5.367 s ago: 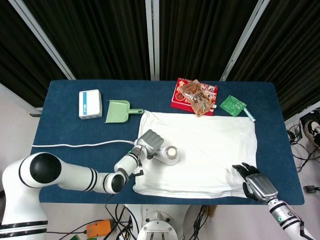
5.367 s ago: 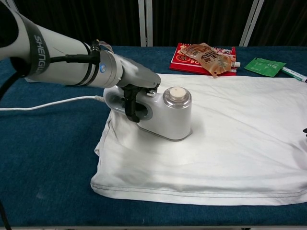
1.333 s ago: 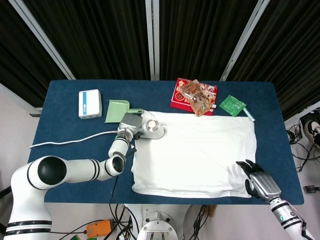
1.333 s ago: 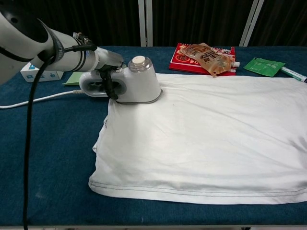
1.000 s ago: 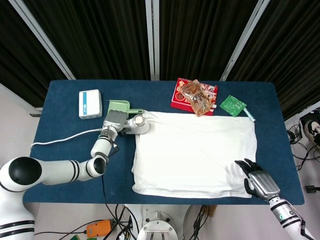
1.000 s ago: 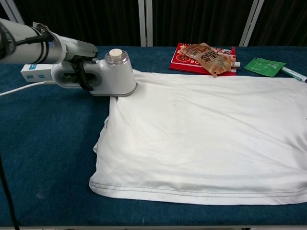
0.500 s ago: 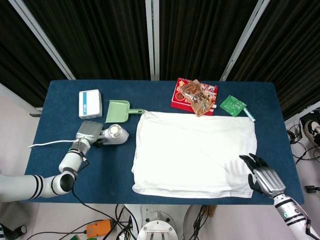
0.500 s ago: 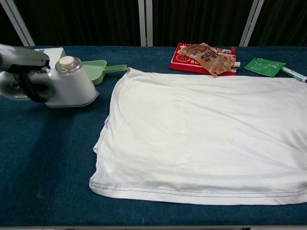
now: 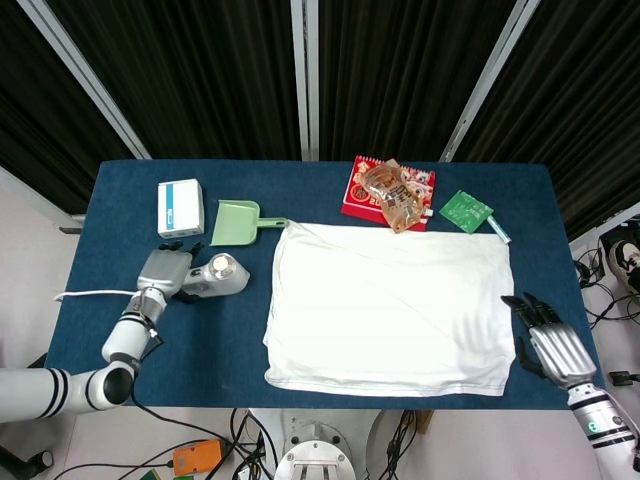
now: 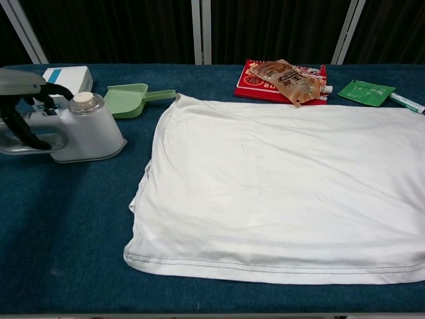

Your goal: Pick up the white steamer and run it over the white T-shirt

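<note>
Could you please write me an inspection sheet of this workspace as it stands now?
Surface: table covered in dark blue cloth.
Job's things: white T-shirt spread flat on the right half; white steamer standing on the cloth left of it, off the shirt.
Clutter: green dustpan, white box, red packet with a brown pouch on it, green sachet, all along the far edge.
Hands: left hand at the steamer's handle, fingers loosening; right hand open, above the table's right side, holding nothing.
Cables: white cord running left from the steamer.
Surroundings: black curtains behind; loose cables on the floor.
</note>
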Controlling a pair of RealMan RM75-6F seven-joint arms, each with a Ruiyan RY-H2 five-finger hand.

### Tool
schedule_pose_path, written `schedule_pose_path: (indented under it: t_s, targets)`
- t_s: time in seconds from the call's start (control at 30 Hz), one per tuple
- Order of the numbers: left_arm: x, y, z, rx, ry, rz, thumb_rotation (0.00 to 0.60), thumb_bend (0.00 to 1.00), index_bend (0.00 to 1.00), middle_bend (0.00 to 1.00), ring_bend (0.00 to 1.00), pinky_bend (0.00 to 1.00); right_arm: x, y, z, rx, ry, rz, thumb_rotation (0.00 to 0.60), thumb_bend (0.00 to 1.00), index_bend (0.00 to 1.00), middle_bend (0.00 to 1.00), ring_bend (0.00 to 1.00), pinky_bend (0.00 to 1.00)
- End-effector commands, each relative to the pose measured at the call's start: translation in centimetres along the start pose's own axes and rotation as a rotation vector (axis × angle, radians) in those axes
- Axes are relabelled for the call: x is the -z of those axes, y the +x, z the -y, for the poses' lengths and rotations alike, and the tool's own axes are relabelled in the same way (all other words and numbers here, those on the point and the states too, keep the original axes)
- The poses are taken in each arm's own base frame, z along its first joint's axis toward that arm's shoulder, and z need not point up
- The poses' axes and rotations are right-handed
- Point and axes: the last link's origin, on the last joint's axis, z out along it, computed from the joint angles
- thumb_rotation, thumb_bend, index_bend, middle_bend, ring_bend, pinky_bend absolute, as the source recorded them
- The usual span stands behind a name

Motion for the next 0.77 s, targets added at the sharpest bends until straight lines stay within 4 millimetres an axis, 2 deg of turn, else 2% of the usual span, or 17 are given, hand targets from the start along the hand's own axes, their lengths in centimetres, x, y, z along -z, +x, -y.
schedule_pose_path:
  t_s: [0.03, 0.13, 0.27, 0.33, 0.4, 0.53, 0.77]
  targets:
    - [2.6, -0.1, 1.9, 0.087, -0.001, -0.08, 0.558, 0.11, 0.0, 0.07, 0.03, 0.12, 0.2, 1.3, -0.6, 0.003, -0.027, -0.036, 0.6, 0.76, 0.06, 0.17, 0.05, 0.17]
    - [4.9, -0.1, 4.3, 0.159, 0.016, -0.173, 0.559, 0.1, 0.0, 0.07, 0.03, 0.08, 0.4, 2.5, -1.4, 0.004, -0.057, -0.063, 0.6, 0.64, 0.06, 0.17, 0.05, 0.17]
    - [8.1, -1.0, 8.4, 0.222, 0.063, -0.335, 0.55, 0.07, 0.0, 0.07, 0.02, 0.02, 1.2, 4.1, -2.3, 0.007, -0.099, -0.112, 0.6, 0.32, 0.02, 0.17, 0.04, 0.16]
    - [9.8, -1.8, 10.5, 0.235, 0.09, -0.403, 0.499, 0.04, 0.0, 0.05, 0.0, 0.0, 1.8, 4.9, -2.8, 0.013, -0.132, -0.138, 0.6, 0.17, 0.0, 0.14, 0.02, 0.11]
    - [11.7, -2.8, 12.2, 0.244, 0.111, -0.453, 0.441, 0.02, 0.0, 0.04, 0.0, 0.0, 2.5, 5.6, -3.3, 0.036, -0.161, -0.174, 0.6, 0.06, 0.0, 0.07, 0.0, 0.03]
    - [14.9, -4.7, 14.1, 0.27, 0.133, -0.491, 0.329, 0.01, 0.0, 0.02, 0.0, 0.0, 3.6, 5.9, -3.2, 0.03, -0.17, -0.224, 0.6, 0.03, 0.0, 0.0, 0.0, 0.0]
    - [18.8, -7.5, 14.7, 0.286, 0.165, -0.503, 0.317, 0.01, 0.0, 0.02, 0.0, 0.0, 4.9, 5.5, -2.2, 0.03, -0.143, -0.259, 0.6, 0.03, 0.0, 0.0, 0.0, 0.0]
